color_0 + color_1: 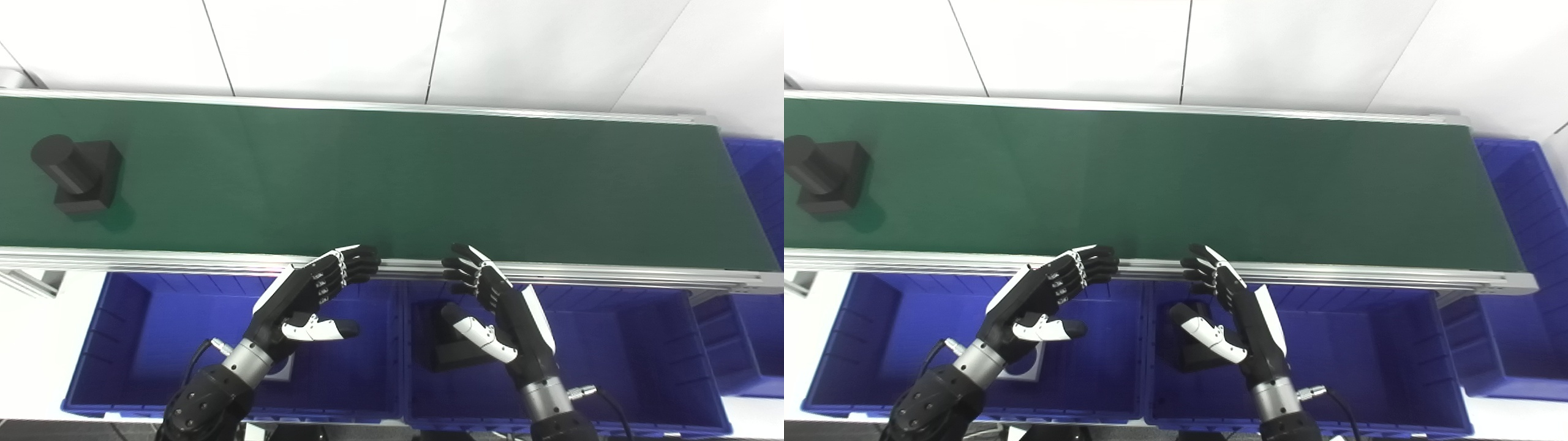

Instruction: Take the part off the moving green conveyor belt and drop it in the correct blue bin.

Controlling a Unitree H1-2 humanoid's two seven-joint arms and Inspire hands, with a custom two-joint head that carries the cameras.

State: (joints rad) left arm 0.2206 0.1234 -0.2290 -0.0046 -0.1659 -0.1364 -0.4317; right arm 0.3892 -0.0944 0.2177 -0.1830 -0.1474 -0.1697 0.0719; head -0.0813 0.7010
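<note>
We see the black part [76, 173] at the belt's [392, 184] far left. Our left hand [312, 294] and right hand [490, 306] hover open, empty, above the blue bins [122, 343] by the near rail. No readable writing.

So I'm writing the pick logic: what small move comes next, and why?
Probably swing the left hand toward the black part. Both hands hover open at the belt's near rail; the part sits far left, nearer that hand than the right hand.

White panelled surface [324, 43], thin dark seams, perhaps floor, evenly lit
</note>
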